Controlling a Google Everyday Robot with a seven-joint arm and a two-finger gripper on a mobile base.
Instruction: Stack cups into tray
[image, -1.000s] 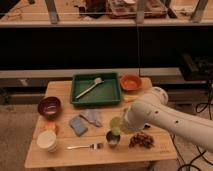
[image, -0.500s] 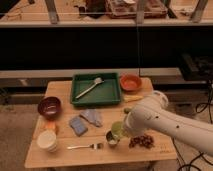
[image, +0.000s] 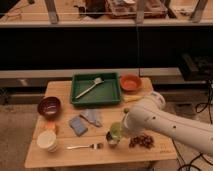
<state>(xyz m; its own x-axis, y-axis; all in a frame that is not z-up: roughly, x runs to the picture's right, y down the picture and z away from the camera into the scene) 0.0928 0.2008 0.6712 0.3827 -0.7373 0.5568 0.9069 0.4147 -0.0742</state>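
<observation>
Here the claw (image: 120, 132) grips the green cup (image: 115, 129) near the steel cup (image: 110, 140).

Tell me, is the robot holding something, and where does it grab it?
The gripper, near the table's front, looks shut on the pale green cup near its rim; the arm hides the exact spot.

Gripper (image: 121, 130) at green cup (image: 115, 131), largely behind arm (image: 167, 126)

I see a dim, warm view, the tabletop (image: 62, 92) lit from above, blackness behind it, and soft blur over everything, the gripper (image: 119, 132) near its front included.
</observation>
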